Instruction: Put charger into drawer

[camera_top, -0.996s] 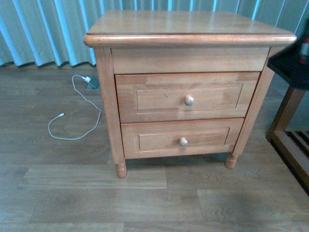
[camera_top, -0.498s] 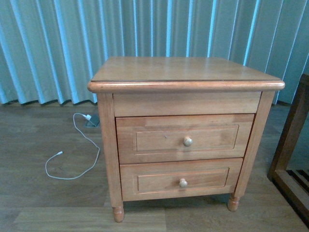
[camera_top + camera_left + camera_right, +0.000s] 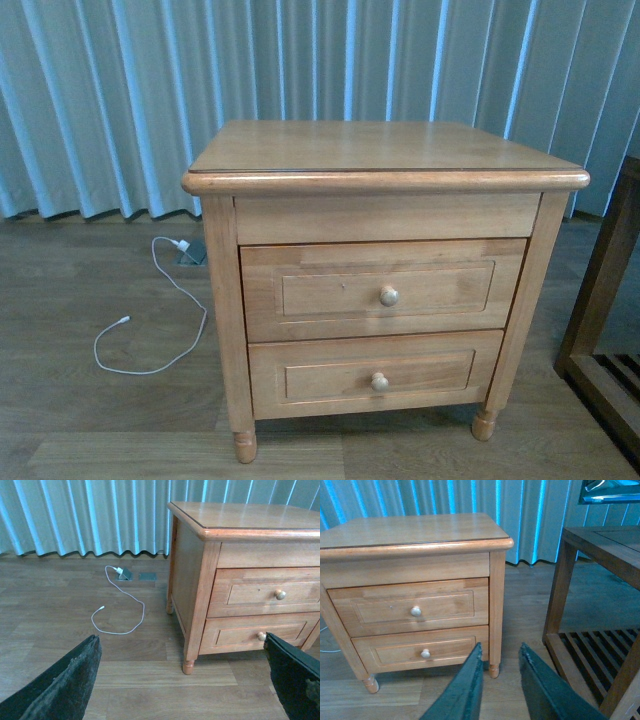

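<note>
Drawer (image 3: 383, 290) is closed, so it needs opening first. My left gripper (image 3: 185, 675) is spread wide, my right gripper (image 3: 499, 680) nearly together, both empty. Charger visible at the end of a white cable (image 3: 150, 320) on the floor.

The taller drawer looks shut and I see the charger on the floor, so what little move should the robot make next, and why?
Probably reach an arm toward the round knob of the taller drawer to pull it open. The drawer sits flush and closed in the nightstand, and a charger block shows at the end of a thin white cable on the floor. The left gripper has its jaws wide apart and empty.
</note>
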You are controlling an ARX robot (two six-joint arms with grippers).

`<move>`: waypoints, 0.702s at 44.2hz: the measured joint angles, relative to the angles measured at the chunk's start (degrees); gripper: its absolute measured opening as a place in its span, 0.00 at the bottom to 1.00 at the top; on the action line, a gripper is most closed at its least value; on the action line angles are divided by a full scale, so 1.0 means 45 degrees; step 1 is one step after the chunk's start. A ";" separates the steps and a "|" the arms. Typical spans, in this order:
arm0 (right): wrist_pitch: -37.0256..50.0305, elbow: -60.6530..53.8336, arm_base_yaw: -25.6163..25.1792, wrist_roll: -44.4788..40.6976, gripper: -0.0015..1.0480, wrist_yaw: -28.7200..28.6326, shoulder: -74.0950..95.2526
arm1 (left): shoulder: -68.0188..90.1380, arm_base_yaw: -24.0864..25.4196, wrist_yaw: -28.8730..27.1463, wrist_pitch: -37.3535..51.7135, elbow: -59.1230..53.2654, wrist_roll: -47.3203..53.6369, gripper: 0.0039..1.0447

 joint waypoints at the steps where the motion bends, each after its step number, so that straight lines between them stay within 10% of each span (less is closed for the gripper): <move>1: -0.0044 -0.0029 0.0000 -0.0015 0.16 -0.0005 -0.0097 | 0.0000 0.0000 0.0000 0.0000 0.0000 0.0000 0.94; 5: -0.0262 -0.0155 0.0000 -0.0058 0.01 -0.0005 -0.0486 | 0.0000 0.0000 0.0000 0.0000 0.0005 0.0000 0.94; 31: -0.2953 -0.0840 0.0000 -0.0097 0.02 -0.0019 -0.3565 | 0.0000 0.0000 0.0000 -0.0005 0.0000 0.0000 0.94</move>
